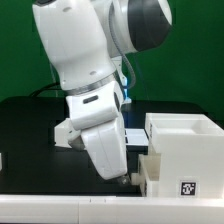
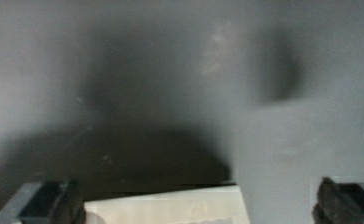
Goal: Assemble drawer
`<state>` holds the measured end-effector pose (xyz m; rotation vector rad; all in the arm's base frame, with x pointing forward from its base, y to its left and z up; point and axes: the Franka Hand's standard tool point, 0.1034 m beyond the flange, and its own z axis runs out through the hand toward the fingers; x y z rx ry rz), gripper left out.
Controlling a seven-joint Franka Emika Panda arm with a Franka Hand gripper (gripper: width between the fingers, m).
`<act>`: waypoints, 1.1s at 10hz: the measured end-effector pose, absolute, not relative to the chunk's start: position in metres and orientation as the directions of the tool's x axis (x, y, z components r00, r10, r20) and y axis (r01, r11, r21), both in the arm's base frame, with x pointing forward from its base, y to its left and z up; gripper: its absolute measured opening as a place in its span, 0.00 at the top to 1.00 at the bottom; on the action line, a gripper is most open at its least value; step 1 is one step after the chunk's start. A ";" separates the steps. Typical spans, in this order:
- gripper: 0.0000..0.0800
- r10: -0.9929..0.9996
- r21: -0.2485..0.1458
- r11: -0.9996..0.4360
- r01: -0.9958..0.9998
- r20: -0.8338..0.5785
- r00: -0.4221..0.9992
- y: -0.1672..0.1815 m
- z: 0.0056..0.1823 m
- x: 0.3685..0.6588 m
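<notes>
The arm is seen in the exterior view as a bulky body of smooth, glossy white shells with rounded joints and a dark band at the top joint. It is angled steeply down toward the bench, a flat surface of matt black. The claw is carried low, just above the bench, and its dark tip is seen just beside the casing, on the exterior view's left of it. Whether the two touch cannot be told.

The casing of the drawer stands upright at the exterior view's right. It is a boxy shell of plain white plastic with straight walls, square corners and an open top bounded by a thin rim. A small square black-and-white tag is borne low on its front face. A lower white step is seen against the side nearest the claw. Whether it is part of the casing or a separate tray cannot be told.

In the wrist view the claw is shown spread wide, with nothing pinched. The dark, blocky fingertips are set at opposite edges of the picture. Beyond them a grey, softly blurred surface is seen, and a pale flat wedge with a straight edge lies between them. It is too blurred to be identified.
</notes>
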<state>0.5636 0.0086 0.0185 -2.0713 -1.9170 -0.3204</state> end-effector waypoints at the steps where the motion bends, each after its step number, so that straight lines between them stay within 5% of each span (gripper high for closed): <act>1: 0.19 0.929 -0.067 -0.066 0.996 0.360 0.086 0.010 0.016 0.561; 8: 0.19 0.936 -0.078 -0.119 0.990 0.325 0.138 0.016 0.016 0.564; 11: 0.19 0.935 -0.090 -0.120 0.989 0.325 0.143 -0.008 0.018 0.560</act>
